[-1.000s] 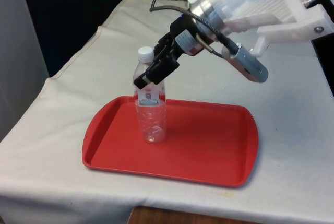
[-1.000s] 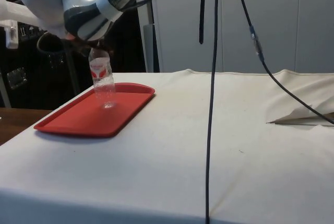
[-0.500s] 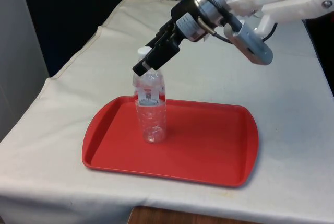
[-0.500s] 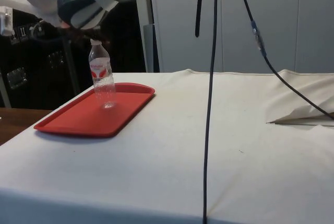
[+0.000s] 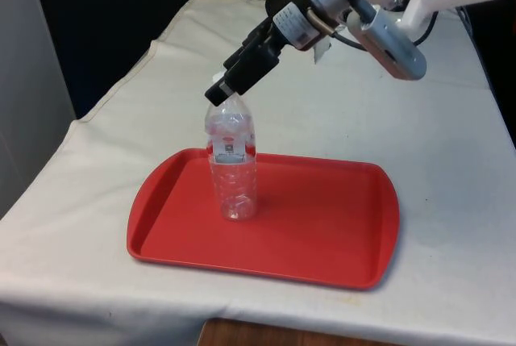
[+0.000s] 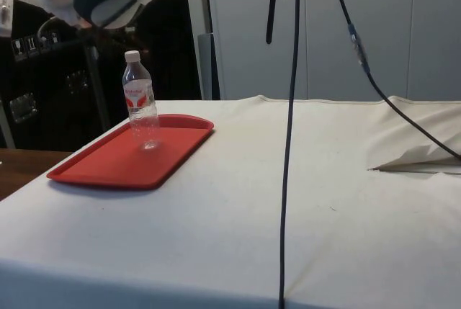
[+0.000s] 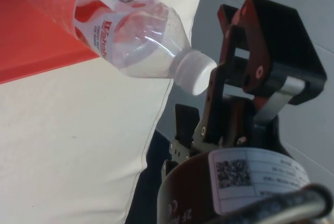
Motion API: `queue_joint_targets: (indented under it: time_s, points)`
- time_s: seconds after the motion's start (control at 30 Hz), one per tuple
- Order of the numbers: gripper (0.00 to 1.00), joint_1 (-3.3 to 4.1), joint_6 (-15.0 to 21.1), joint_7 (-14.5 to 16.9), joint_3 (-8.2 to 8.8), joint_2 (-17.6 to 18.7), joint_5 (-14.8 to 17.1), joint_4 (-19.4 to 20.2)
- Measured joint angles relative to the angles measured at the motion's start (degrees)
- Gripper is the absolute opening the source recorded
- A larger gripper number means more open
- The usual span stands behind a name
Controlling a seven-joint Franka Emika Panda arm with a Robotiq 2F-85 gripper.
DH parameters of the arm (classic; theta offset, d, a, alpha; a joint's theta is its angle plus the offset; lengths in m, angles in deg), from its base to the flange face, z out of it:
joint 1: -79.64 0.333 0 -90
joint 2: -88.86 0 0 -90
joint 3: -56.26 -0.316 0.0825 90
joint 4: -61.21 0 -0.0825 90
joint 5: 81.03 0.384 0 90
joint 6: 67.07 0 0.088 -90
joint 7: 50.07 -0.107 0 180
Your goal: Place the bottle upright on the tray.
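Note:
A clear plastic bottle with a red-and-white label and a white cap stands upright on the red tray, towards the front view's left. My gripper hangs open just above the cap and holds nothing. From the side, the bottle stands free on the tray with a gap of air over its cap. In the wrist view the bottle points its cap at one black finger without being clamped.
The tray lies near the table's front edge on the white cloth. A black cable hangs down in the side view. A fold of cloth rises at that view's right.
The gripper rose up and back, from around the shoulder to above the cap. The bottle stays upright in the same spot.

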State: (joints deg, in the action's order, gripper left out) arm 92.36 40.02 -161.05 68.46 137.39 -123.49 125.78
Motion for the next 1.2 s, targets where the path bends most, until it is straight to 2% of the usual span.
queue_joint_targets:
  time_s: [0.57, 1.2]
  points:
    - [1.00, -0.69, 0.40, 0.00, -0.57, -0.52, 4.35, -1.03]
    - [1.00, -1.03, 0.00, 0.00, -0.57, -1.72, 8.94, -2.01]
